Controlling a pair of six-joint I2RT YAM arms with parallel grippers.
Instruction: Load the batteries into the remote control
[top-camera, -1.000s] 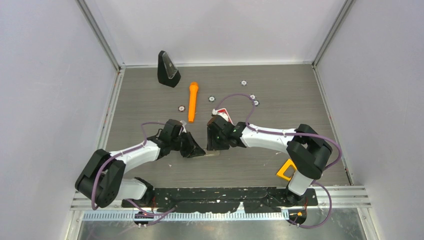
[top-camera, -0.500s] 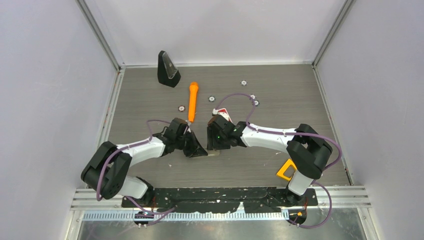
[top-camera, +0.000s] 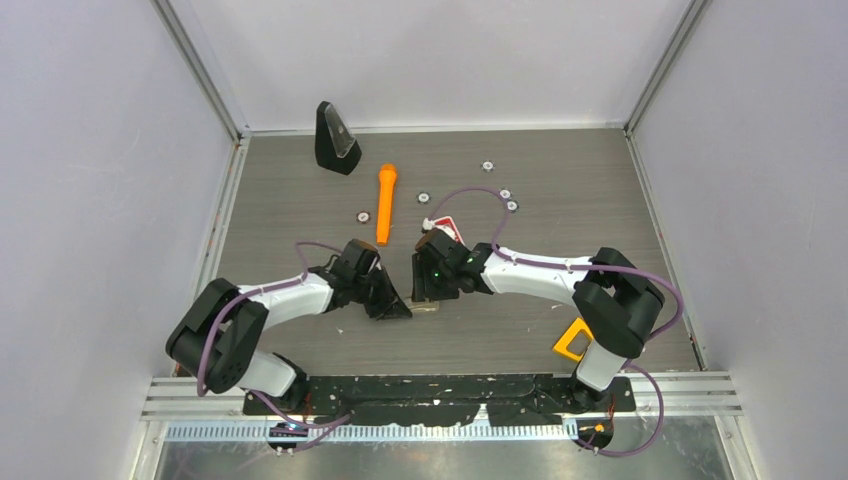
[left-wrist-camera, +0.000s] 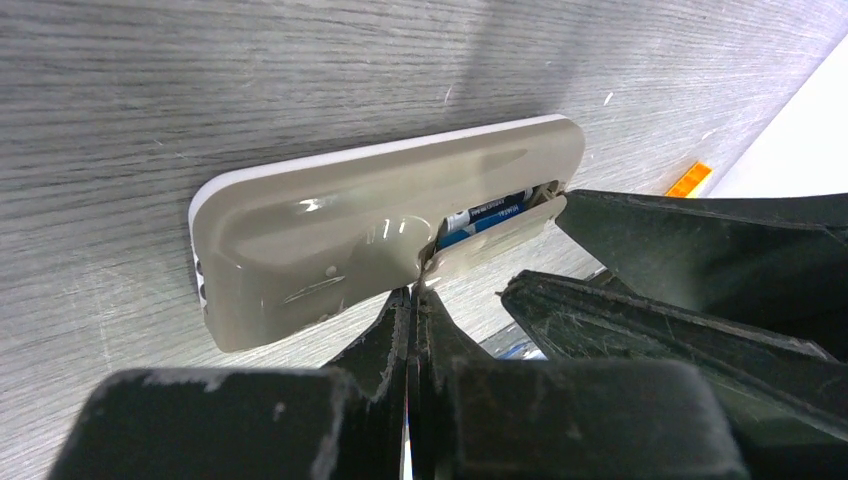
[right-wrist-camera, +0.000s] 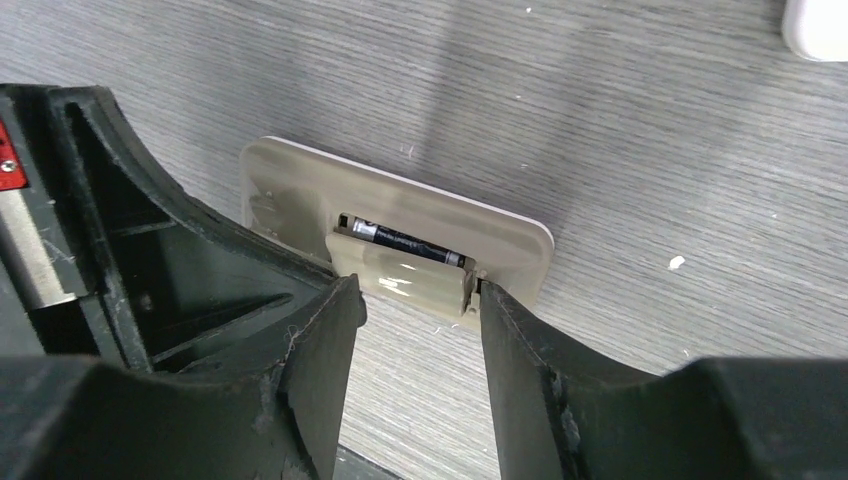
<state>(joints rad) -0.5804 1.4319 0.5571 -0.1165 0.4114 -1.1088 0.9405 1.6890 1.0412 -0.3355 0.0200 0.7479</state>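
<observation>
Two arms meet at the remote control, which lies back side up on the table between them, its long axis running left to right. The left fingers, pressed together and empty, touch its edge beside the compartment, where a battery already sits. The right fingers, nearer, seem to pinch the tilted battery cover by both ends.
</observation>
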